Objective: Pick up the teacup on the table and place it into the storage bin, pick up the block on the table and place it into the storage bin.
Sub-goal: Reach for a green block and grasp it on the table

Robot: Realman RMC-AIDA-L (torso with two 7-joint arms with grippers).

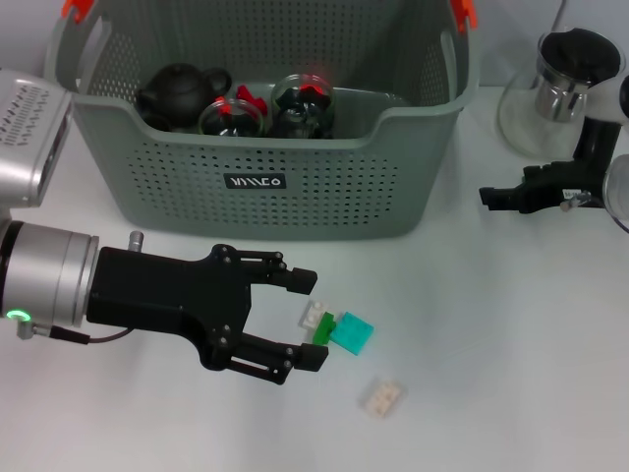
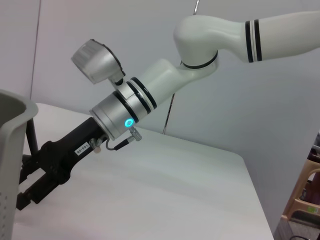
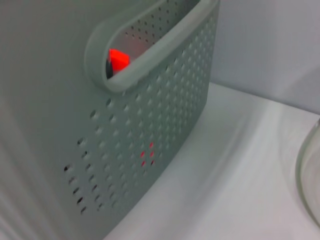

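Left pincer (image 1: 313,322) open beside blocks (image 1: 335,327), storage bin (image 1: 295,187) behind, right pincer (image 1: 488,196) parked

Black teapot (image 1: 180,90) inside the basket, glass pitcher with black lid (image 1: 555,88) at far right, white table (image 1: 491,344)

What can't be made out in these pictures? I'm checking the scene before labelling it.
- Grey-green perforated storage bin: the head view's top edge cuts off its far rim.
- Black teapot and glass cups inside: the bin's front wall hides their lower parts.
- Right gripper: seen end-on in the head view, finger state unclear.
- Clear glass jug: the picture's right edge and the right arm hide part of it.
- Open left gripper: contact with the small white block is unclear.
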